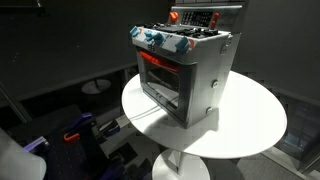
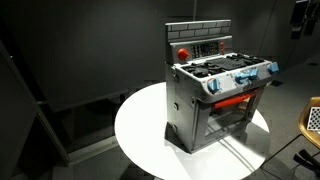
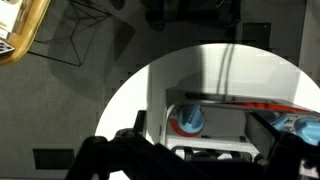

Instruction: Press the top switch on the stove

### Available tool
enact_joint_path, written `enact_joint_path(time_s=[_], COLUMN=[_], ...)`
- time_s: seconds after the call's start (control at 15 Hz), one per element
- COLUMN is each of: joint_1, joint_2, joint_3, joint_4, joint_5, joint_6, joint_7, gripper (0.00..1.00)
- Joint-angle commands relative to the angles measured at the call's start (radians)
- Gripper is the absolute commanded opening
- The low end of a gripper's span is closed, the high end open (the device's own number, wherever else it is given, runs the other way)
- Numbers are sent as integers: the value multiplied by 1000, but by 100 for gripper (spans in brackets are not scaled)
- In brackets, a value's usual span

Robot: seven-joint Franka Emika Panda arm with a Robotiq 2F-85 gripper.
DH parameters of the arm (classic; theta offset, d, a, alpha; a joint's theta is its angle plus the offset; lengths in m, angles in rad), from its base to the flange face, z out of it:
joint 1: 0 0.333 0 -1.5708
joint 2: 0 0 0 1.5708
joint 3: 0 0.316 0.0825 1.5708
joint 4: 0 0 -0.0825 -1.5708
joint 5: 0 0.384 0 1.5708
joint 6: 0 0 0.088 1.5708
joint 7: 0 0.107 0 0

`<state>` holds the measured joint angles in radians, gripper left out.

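The stove [image 1: 190,70] [image 2: 215,95] is a small silver-grey toy with a red oven door handle and blue and red knobs. It stands on a round white table [image 1: 250,125] [image 2: 140,130]. Its silver-grey raised rear panel [image 1: 205,17] [image 2: 205,45] has a red round button at one end [image 2: 183,52]. In the wrist view I look down on the stove [image 3: 215,125] and a blue knob [image 3: 190,120]. My gripper [image 3: 195,165] shows as dark fingers along the bottom edge, spread apart and empty, well clear of the stove. It shows at the top right edge of the second exterior view.
The table stands on a white pedestal [image 1: 180,165] over a dark floor. A yellow wicker object [image 3: 20,35] [image 2: 313,120] sits off to one side. Blue and red items [image 1: 75,130] sit on my dark mounting platform beside the table.
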<state>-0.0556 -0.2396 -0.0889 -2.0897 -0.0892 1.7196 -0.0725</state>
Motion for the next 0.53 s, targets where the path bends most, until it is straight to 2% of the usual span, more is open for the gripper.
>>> enact_joint_path(time_s=[0.0,0.47], joint_1=[-8,-5], joint_2=[-71,-57], joint_3=[-5,-2], joint_4=[-65,-54], joint_5=[-12,1], joint_6=[16,-2], joint_7=[-46,-22], gripper=[100,100])
